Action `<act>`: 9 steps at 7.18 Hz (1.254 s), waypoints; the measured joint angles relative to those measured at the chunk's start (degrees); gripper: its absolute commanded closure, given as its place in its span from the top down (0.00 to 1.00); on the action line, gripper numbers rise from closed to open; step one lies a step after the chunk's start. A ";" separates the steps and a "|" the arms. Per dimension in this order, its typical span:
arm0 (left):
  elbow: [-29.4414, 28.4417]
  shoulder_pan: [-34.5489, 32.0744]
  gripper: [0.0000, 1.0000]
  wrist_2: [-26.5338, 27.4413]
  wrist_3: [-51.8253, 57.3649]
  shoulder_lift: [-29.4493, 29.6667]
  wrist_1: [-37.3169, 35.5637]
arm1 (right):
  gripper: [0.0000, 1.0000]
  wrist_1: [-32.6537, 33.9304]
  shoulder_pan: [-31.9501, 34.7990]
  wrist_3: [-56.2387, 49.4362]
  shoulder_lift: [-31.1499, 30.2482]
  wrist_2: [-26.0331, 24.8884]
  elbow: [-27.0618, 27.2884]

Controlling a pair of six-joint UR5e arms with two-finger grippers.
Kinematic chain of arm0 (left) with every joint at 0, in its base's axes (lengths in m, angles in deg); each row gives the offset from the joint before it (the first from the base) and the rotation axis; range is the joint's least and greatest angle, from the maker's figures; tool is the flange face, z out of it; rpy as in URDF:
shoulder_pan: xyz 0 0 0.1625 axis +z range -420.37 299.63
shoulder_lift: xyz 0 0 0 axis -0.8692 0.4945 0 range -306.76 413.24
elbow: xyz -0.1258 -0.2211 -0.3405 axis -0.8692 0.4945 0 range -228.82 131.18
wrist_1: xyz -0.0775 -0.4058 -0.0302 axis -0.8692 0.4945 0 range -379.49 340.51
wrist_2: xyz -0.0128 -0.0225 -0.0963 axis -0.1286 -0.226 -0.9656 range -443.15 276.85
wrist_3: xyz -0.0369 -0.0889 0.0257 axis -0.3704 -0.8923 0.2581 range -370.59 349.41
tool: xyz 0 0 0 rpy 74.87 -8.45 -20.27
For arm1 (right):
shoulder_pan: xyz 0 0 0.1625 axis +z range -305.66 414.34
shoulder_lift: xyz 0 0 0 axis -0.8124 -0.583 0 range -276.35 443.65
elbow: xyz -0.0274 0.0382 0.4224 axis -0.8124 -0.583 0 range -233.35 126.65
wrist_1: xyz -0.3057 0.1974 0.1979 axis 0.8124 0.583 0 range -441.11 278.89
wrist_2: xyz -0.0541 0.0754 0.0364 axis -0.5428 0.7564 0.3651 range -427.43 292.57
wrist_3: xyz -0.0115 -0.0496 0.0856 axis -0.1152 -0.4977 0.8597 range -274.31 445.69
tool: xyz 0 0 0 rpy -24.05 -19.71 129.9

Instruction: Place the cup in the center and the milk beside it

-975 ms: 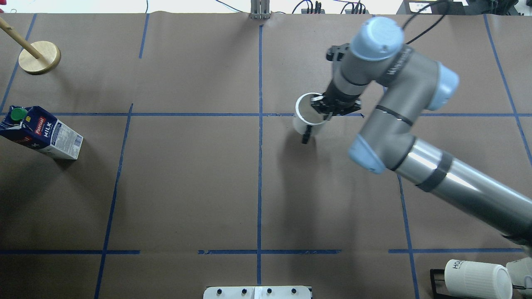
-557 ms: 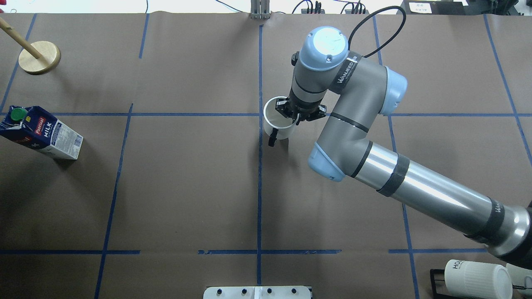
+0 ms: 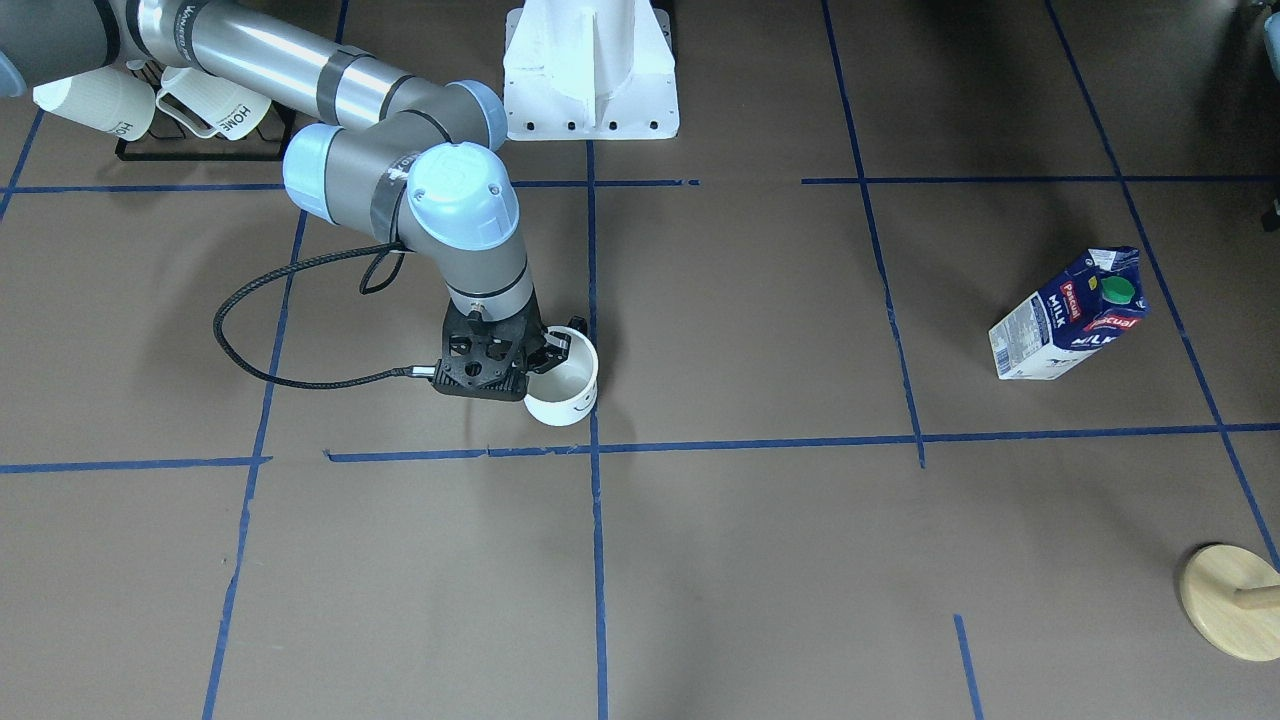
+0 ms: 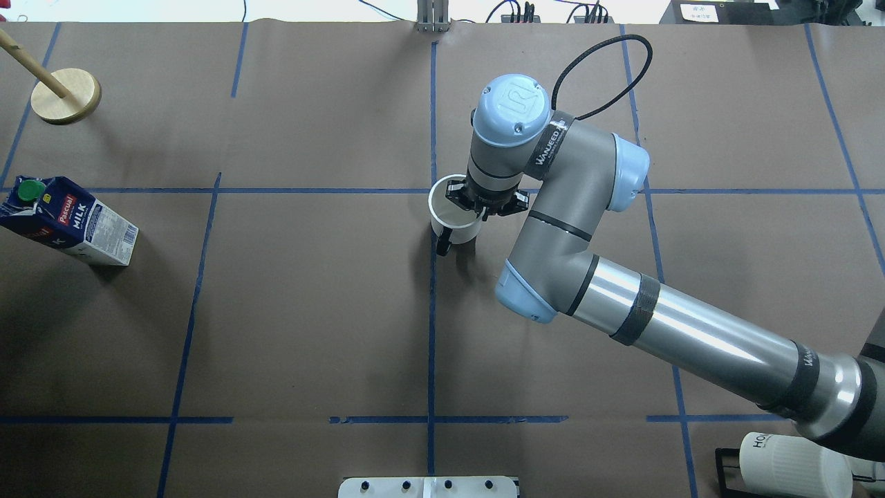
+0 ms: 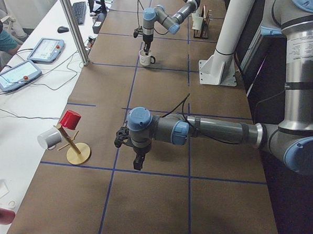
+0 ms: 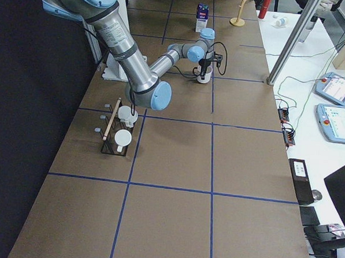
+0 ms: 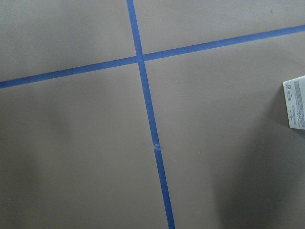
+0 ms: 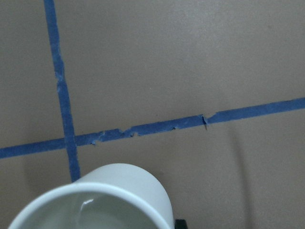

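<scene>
You'll find the right gripper (image 4: 476, 209) pinching the cup (image 4: 446, 207) by its rim, one finger inside and one outside, with the black handle turned toward the robot's edge of the bench. The cup is just on the robot's side of the center (image 4: 432, 191), hugging the right of the long middle tape line. Whether its base touches the paper cannot be told from these views. The milk (image 4: 76, 225) stands close to the bench's left edge, well apart from the cup. The left gripper (image 5: 137, 162) hangs above the paper toward the bench's left end. It shows only from the side, so you cannot tell whether its fingers are spread or pressed together.
</scene>
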 measured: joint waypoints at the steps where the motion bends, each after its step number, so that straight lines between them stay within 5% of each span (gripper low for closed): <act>1: 0.07 0.00 1.00 0.00 0.00 0.00 0.00 | 1.00 -0.08 -0.16 0.49 0.07 -0.38 -0.06; 5: 0.61 0.00 1.00 0.07 -0.06 0.00 -0.08 | 1.00 2.52 4.07 -1.01 0.82 3.10 3.92; 9: 1.66 0.00 1.00 0.50 -0.22 0.27 -0.45 | 1.00 17.22 20.50 -25.22 -6.23 14.19 15.35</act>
